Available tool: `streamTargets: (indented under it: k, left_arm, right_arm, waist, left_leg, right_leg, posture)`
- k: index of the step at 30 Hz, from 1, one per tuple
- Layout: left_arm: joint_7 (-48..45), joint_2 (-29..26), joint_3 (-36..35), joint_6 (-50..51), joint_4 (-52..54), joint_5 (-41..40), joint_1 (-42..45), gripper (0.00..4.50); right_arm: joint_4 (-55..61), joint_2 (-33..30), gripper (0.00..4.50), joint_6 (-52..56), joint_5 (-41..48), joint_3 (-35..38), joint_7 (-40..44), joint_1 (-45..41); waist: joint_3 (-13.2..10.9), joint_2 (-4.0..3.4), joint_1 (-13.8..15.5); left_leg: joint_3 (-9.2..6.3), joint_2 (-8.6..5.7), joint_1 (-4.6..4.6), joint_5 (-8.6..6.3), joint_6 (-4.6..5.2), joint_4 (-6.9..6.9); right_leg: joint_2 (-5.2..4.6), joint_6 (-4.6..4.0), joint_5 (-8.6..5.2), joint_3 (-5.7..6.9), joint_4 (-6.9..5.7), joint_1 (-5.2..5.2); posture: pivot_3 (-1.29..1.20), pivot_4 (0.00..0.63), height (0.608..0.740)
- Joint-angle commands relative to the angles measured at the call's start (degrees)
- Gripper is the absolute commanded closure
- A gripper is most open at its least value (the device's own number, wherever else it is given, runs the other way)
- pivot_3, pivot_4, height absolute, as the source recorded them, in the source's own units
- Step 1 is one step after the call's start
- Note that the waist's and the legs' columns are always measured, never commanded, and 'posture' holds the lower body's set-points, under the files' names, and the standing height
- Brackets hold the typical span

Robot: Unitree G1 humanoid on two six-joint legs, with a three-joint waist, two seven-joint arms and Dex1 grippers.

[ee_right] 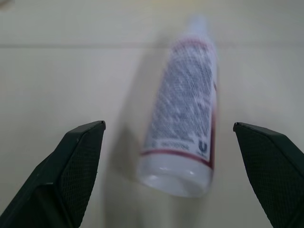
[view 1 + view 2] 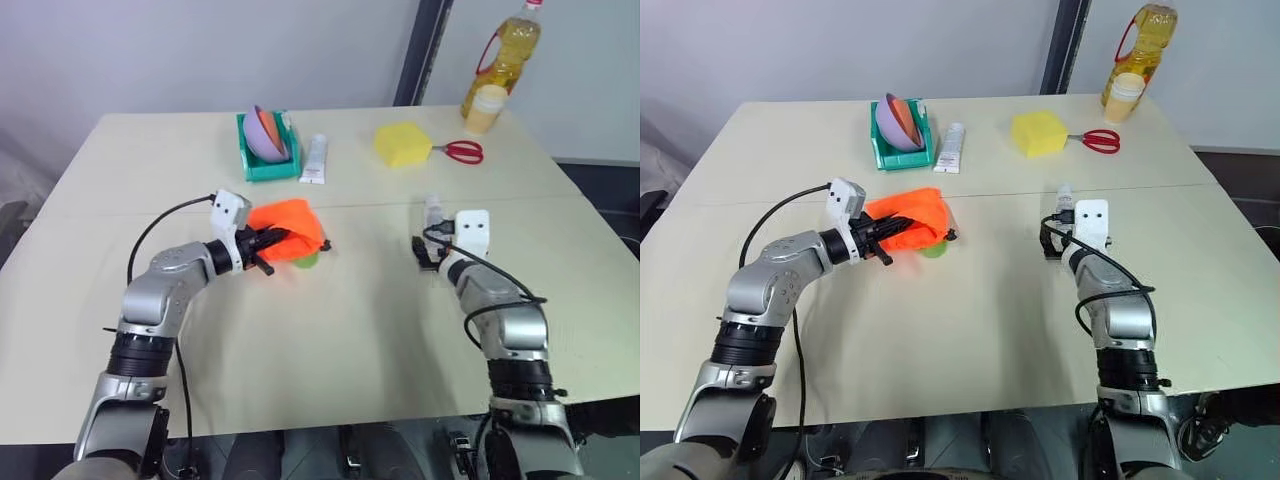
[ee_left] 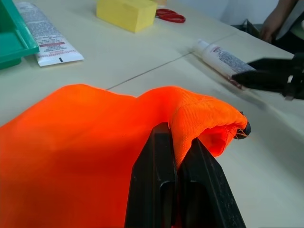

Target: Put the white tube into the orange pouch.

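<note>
Centrally, right gripper (image 1: 168, 137) spread around white tube (image 1: 183, 123); bare table (image 2: 350, 340) nearby.

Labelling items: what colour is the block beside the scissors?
Yellow: the block beside the red-handled scissors, clearest in the left eye view.

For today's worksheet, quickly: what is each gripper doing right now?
Left gripper: shut on the pouch.
Right gripper: open, empty, the tube lying between its fingers.

The pale beige rectangular table (image 2: 330, 330) carries a green plastic bin (image 2: 266, 160), a flat white squeeze tube (image 2: 314, 159), a yellow sponge block (image 2: 402, 144), red-handled scissors (image 2: 462, 151), a yellow oil bottle (image 2: 503, 58) and the small white tube (image 2: 1064, 201) lying flat.
</note>
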State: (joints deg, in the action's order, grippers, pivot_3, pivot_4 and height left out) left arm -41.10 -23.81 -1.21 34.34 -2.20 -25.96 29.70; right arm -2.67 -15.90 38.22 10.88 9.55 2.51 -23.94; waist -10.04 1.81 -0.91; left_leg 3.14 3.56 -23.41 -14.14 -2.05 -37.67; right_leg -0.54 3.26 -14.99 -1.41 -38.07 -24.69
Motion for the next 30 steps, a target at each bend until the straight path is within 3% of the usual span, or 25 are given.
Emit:
streamTargets:
  k: [1,4,8,16,20,25,30]
  left_arm:
    - [0.68,0.15,-1.06,-0.66,1.63,-0.18,1.3,4.43]
    - [1.01,0.17,-1.27,-0.54,1.73,-0.26,1.3,4.5]
    - [1.33,0.04,-1.6,-0.58,1.54,-0.39,1.24,4.5]
    - [1.55,0.08,-1.79,-1.14,0.04,-0.1,2.35,4.5]
    - [1.57,0.1,-1.88,-1.85,-2.09,0.49,4.11,4.5]
    - [-0.25,-0.09,-1.69,-1.52,-4.46,-0.2,6.42,4.5]
    - [-3.31,-0.39,-1.82,0.9,-5.35,-1.98,8.14,4.5]
  right_arm:
    - [-1.72,0.23,0.0,-2.89,-1.27,1.44,-1.6,-1.6]
    - [-1.97,0.16,0.81,-4.5,-1.41,1.14,-1.08,-1.29]
    - [-0.53,-0.53,2.76,-5.13,-2.38,-0.55,0.13,-0.4]
    - [3.49,-2.32,2.76,-6.57,-4.3,-2.0,2.46,1.45]
    - [12.62,-8.33,2.76,-10.01,-0.44,-3.89,15.46,6.69]
    - [27.36,-16.22,2.76,-7.15,11.46,-3.87,32.9,17.14]
    - [36.56,-16.54,2.76,-1.71,19.55,-6.99,36.94,21.14]
  waist:
    - [0.0,0.0,0.03]
    - [0.0,0.0,-0.04]
    - [0.0,0.0,-0.08]
    - [0.0,0.0,-0.07]
    - [-0.02,-0.04,0.14]
    - [-0.03,-0.02,0.14]
    - [-0.03,-0.02,-0.23]
  left_leg:
    - [0.0,0.0,-0.01,0.0,0.0,0.0]
    - [0.0,0.0,-0.01,0.0,0.0,0.01]
    - [-0.01,0.0,0.0,0.0,0.0,0.01]
    - [-0.01,0.0,0.0,0.0,0.0,0.03]
    - [-0.02,-0.03,-0.03,0.0,0.0,0.04]
    - [-0.06,-0.07,-0.02,0.0,0.0,0.16]
    - [-0.08,-0.04,0.06,0.0,0.0,0.21]
  right_leg:
    - [0.0,0.0,0.0,0.0,0.0,0.0]
    - [0.0,0.0,0.0,0.0,0.0,0.0]
    - [0.0,0.0,0.0,0.0,0.0,0.0]
    - [0.0,0.0,0.0,0.0,0.01,0.0]
    - [-0.01,0.02,-0.01,0.0,0.03,-0.02]
    - [-0.01,0.1,-0.06,0.01,0.08,-0.01]
    - [0.04,0.09,-0.06,0.01,0.07,0.0]
  posture:
    - [0.0,0.15,0.726]
    - [0.0,0.15,0.726]
    - [0.0,0.15,0.726]
    - [0.0,0.15,0.726]
    - [0.0,0.15,0.726]
    - [0.0,0.15,0.726]
    - [0.0,0.15,0.726]
